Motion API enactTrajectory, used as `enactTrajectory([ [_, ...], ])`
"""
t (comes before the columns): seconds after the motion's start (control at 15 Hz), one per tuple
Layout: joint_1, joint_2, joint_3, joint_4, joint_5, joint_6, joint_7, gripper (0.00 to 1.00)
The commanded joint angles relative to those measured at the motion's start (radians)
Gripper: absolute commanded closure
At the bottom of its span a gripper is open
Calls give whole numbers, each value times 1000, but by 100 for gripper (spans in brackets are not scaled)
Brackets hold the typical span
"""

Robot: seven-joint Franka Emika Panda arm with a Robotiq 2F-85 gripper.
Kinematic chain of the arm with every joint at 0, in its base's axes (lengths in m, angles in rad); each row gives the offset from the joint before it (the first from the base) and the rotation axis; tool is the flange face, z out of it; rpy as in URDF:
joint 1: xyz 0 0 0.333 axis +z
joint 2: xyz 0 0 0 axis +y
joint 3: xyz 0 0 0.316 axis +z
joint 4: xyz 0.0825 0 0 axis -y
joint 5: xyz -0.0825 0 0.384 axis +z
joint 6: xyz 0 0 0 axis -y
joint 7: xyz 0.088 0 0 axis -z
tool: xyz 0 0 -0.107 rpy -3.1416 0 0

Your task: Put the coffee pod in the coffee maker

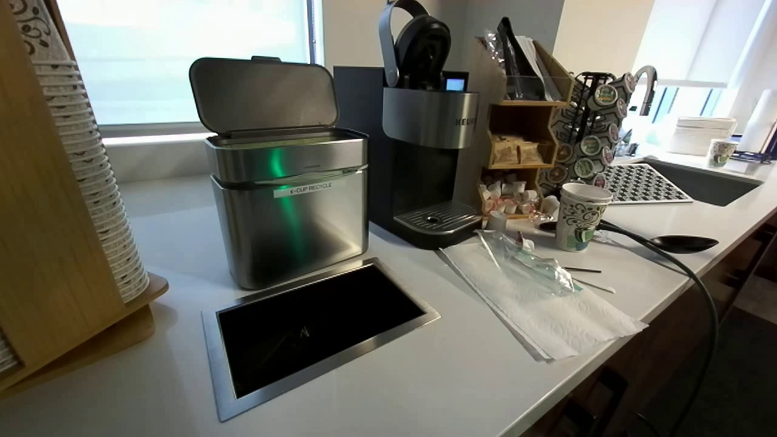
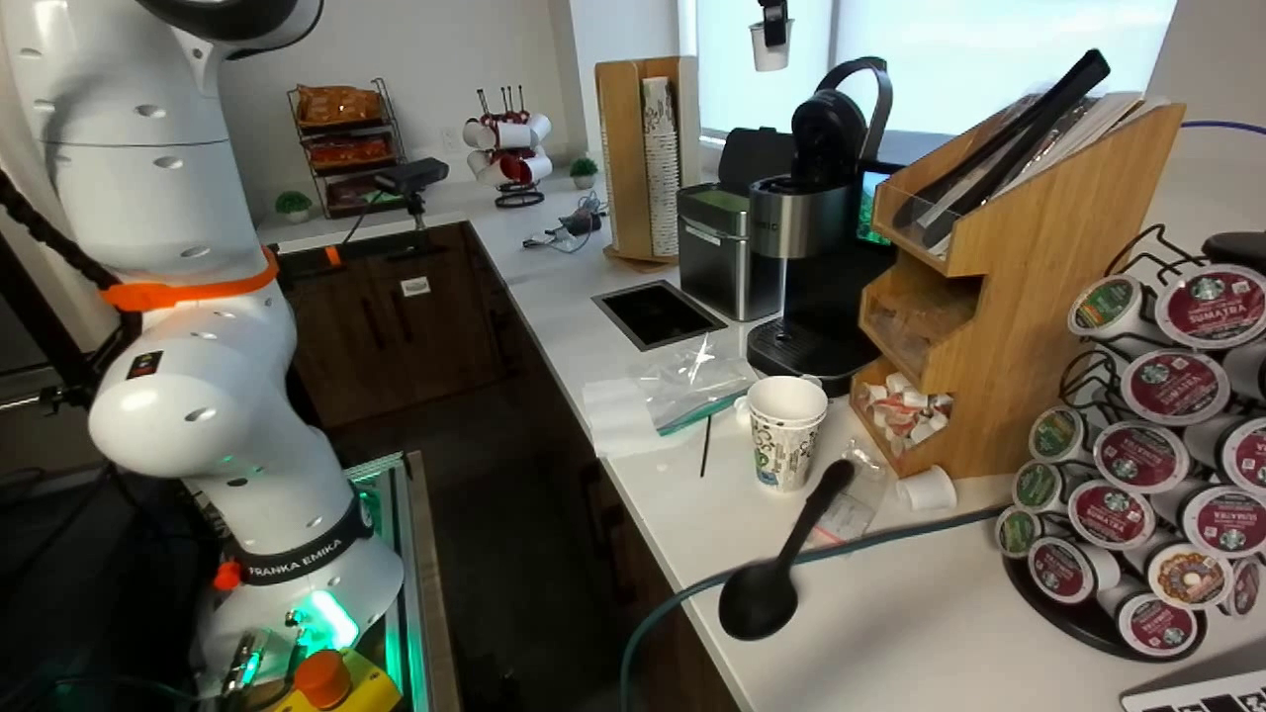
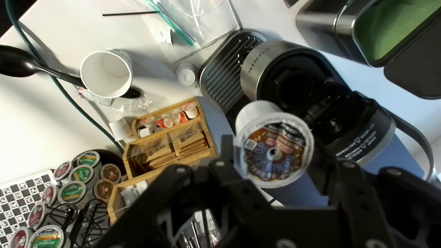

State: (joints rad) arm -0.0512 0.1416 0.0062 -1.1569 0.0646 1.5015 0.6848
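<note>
The coffee pod [image 3: 274, 148] is white and tapered, with a brown printed lid facing the wrist camera. My gripper [image 3: 271, 153] is shut on its sides. In an exterior view the pod [image 2: 769, 47] hangs from the gripper [image 2: 775, 18] high above the counter. The coffee maker [image 1: 428, 118] is dark grey and black with a steel band, and its top stands open in both exterior views [image 2: 803, 222]. In the wrist view the coffee maker [image 3: 267, 65] shows a dark open pod chamber beyond the pod. The pod is apart from it.
A steel bin [image 1: 291, 224] with its lid up stands beside the machine. A wooden organizer [image 2: 1048, 326] and a pod rack [image 2: 1128, 445] stand on the other side. A patterned cup [image 1: 583, 218], a small whitish cup [image 3: 186, 74] and a black spoon [image 2: 760, 598] are on the counter.
</note>
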Motion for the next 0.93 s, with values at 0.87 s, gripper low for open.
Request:
enactTrajectory([
  [0.87, 52, 123, 47, 60, -35, 17, -26, 47],
])
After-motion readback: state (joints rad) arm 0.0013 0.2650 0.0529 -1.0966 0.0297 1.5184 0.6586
